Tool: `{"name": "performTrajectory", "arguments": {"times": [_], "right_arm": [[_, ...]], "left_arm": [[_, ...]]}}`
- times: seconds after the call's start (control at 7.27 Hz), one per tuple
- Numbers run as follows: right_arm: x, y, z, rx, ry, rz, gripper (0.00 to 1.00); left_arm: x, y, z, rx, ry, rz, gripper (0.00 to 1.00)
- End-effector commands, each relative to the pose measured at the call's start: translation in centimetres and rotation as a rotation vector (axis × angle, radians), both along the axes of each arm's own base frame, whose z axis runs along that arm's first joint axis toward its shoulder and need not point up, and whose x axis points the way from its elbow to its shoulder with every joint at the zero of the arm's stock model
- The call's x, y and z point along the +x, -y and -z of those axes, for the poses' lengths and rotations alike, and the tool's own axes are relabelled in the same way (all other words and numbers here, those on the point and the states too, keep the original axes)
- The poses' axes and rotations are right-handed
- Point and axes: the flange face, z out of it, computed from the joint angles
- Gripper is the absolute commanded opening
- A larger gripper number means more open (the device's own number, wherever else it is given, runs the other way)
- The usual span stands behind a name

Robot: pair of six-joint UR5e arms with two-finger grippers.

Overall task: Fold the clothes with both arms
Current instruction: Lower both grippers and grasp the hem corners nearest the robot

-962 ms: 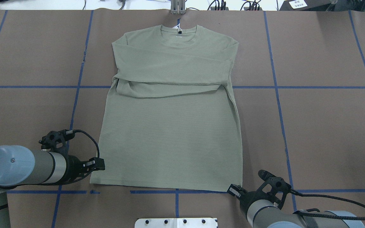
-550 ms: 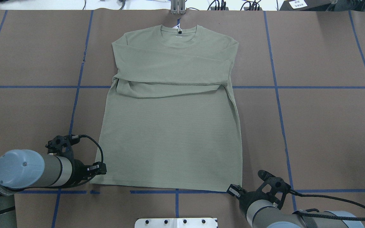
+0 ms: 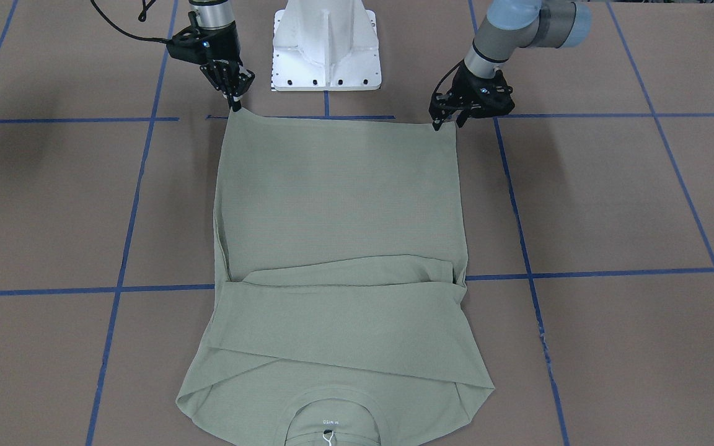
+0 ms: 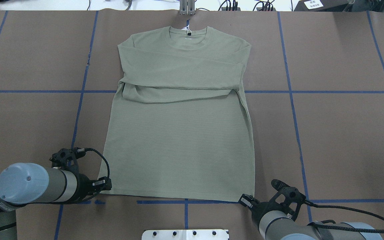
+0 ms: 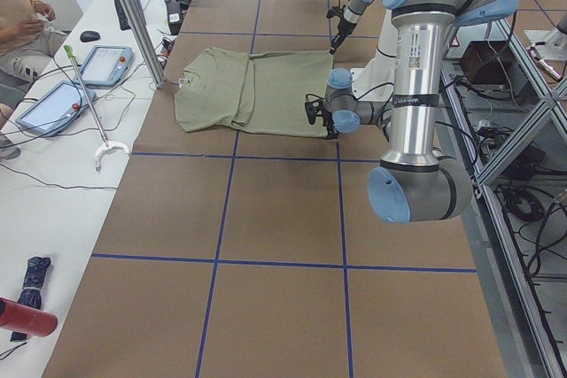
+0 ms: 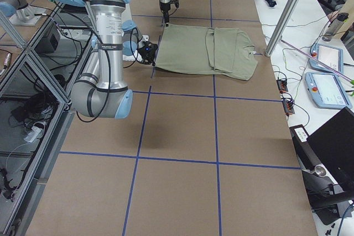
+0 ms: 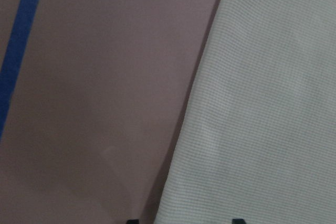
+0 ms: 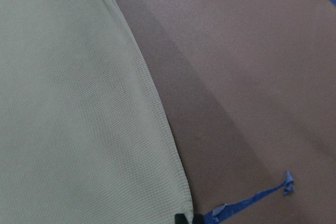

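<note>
Found shirt (image 4: 178, 143) flat on table (image 4: 345, 133), neckline (image 4: 188, 37) far from robot; left gripper (image 4: 107, 185) at left hem corner, right gripper (image 4: 245, 200) opposite.

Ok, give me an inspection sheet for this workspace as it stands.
Surface: brown paper table with a blue tape grid.
Job's things: shirt lies flat, sleeves folded across the chest, collar away from the robot.
Clutter: nothing seen.
Hands: left hand open, straddling one hem corner; right hand shut on the other hem corner.
Cables: black cables loop off both wrists.
Surroundings: side bench with tablets; a person seated there.
</note>
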Motion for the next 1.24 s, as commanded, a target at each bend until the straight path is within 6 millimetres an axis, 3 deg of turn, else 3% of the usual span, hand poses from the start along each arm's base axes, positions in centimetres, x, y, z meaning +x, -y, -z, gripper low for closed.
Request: {"name": "performTrajectory", "arguments": {"times": [0.0, 0.14, 0.41, 0.55, 0.83, 0.96, 1.1], "right_arm": [[0.0, 0.0, 0.0, -0.001, 0.000, 0.000, 0.00], [0.1, 0.0, 0.1, -0.001, 0.003, 0.000, 0.00], [0.0, 0.0, -0.1, 0.000, -0.003, 0.000, 0.00], [0.3, 0.2, 0.3, -0.001, 0.009, -0.005, 0.00], [2.2, -0.5, 0.4, -0.004, 0.014, 0.014, 0.00], [4.7, -1.7, 0.6, -0.005, 0.020, 0.044, 0.00], [6.5, -2.5, 0.8, -0.005, 0.025, 0.067, 0.00]], "left_arm": [[0.0, -0.3, -0.2, -0.003, 0.003, -0.005, 0.34], [-0.1, -0.3, 0.0, -0.001, 0.000, -0.006, 0.00], [-0.4, -0.3, 0.6, 0.002, -0.013, -0.005, 0.00], [-2.2, -1.0, 2.6, 0.009, -0.053, -0.004, 0.00], [-3.5, -5.9, 5.8, -0.097, -0.118, -0.029, 0.00], [-3.1, -8.0, 6.9, -0.209, -0.132, -0.004, 0.00], [-2.6, -9.4, 7.5, -0.210, -0.139, -0.037, 0.00]]}}
